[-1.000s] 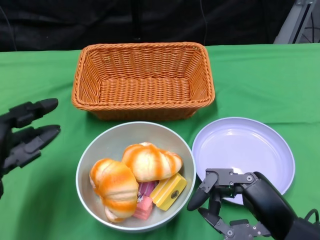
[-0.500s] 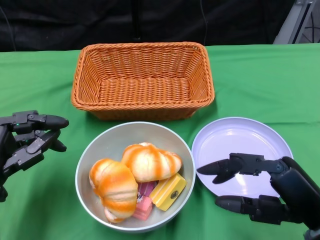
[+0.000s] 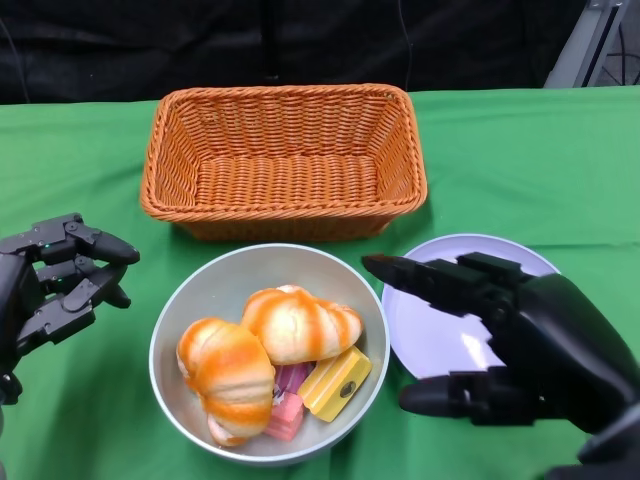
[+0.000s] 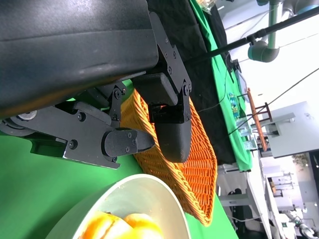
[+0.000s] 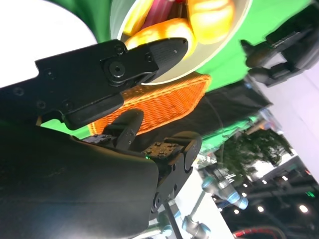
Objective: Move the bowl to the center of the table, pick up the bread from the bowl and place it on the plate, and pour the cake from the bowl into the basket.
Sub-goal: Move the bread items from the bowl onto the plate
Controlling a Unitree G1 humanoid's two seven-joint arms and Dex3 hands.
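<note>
The basket (image 3: 284, 160) is seen empty, as is the plate (image 3: 440, 330); both breads (image 3: 262, 345) and the cake (image 3: 318, 385) are still held in the bowl (image 3: 215, 290), already near centre. Nothing is grasped: right hand (image 3: 500, 340) is spread and left hand (image 3: 50, 290) is shut beside it

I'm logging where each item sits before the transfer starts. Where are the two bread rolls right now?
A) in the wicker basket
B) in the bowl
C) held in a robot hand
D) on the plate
B: both bread rolls lie in the bowl with the cake pieces; the plate and basket hold none.
</note>
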